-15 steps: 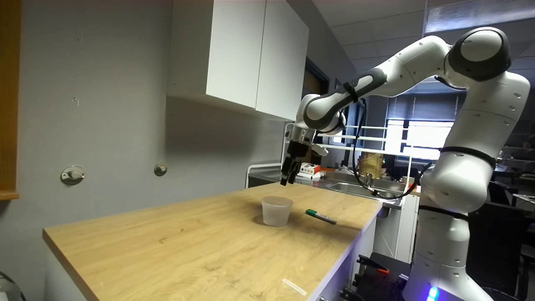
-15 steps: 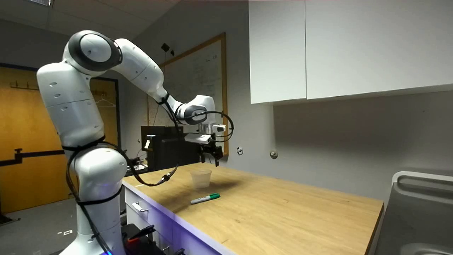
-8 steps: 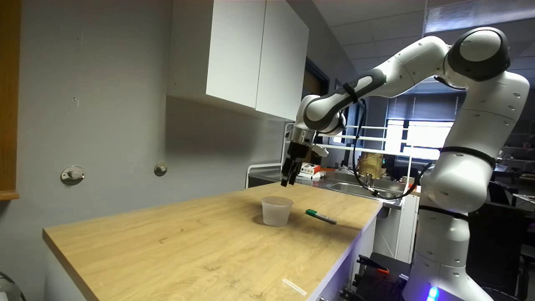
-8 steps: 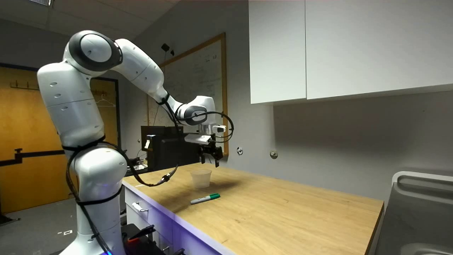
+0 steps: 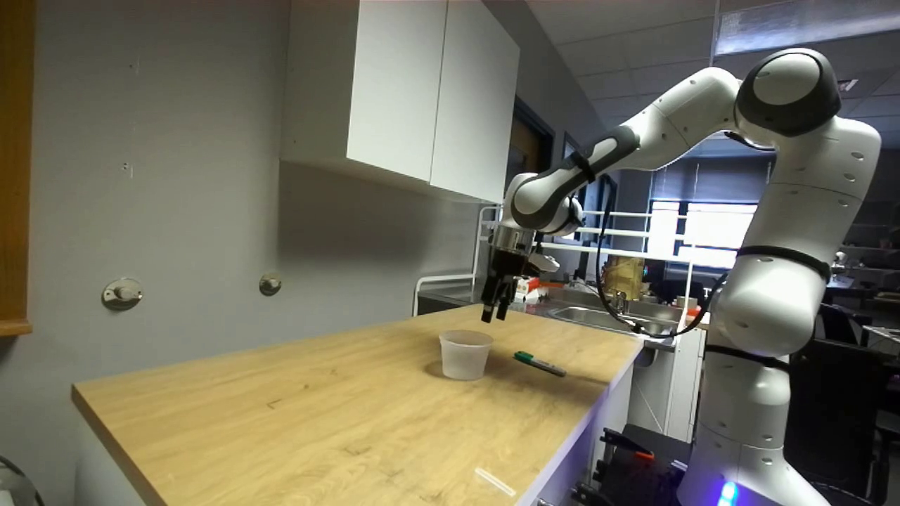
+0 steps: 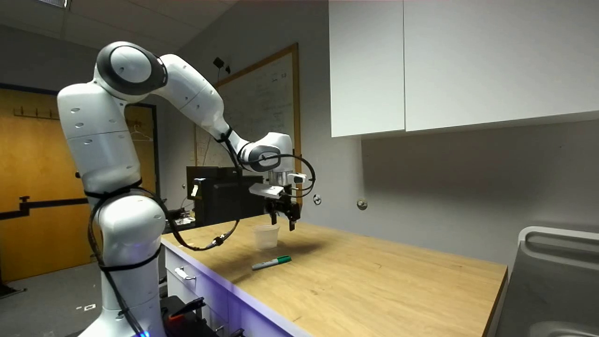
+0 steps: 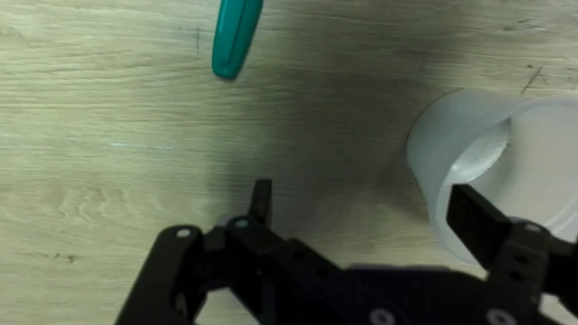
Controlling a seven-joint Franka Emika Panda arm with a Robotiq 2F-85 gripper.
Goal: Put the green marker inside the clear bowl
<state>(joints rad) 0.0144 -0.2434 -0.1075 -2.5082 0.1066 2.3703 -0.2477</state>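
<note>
Gripper (image 6: 282,224) hovered near clear bowl (image 6: 266,238); jaws spread.
Green marker (image 6: 271,262) lay near the bowl, apart from it.

Lab: whiteboard (image 6: 257,107), sink (image 5: 587,318), robot arm (image 6: 105,154)

Wrist view only gets the green cap end of the marker (image 7: 235,38), rest of it is chopped by the top edge. The bowl (image 7: 440,144) runs off the right side, and one finger (image 7: 477,223) of the gripper (image 7: 362,187) covers part of it. Gripper's kinda blurry there, and cut off at the bottom. In both exterior views the bottom of the arm (image 6: 110,154) is out of frame, same for the top of the cabinet (image 6: 463,58). The whiteboard (image 6: 255,100)'s too faint to read, plus the arm blocks some of it.
</note>
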